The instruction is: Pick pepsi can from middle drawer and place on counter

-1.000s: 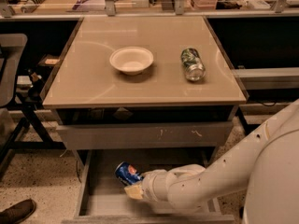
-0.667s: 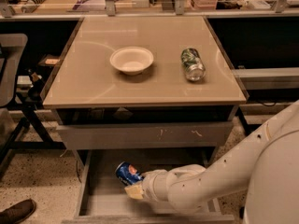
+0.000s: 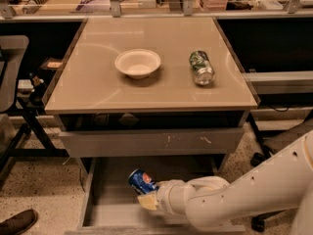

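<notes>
The pepsi can, blue with a round logo, hangs tilted over the floor of the open middle drawer. My gripper reaches in from the right on the white arm and is shut on the can's lower end. The beige counter lies above, with the grey drawer front under its front edge.
A white bowl sits left of centre on the counter. A green and silver can lies on its side to the right. A chair and frame stand at the left, and a shoe shows at bottom left.
</notes>
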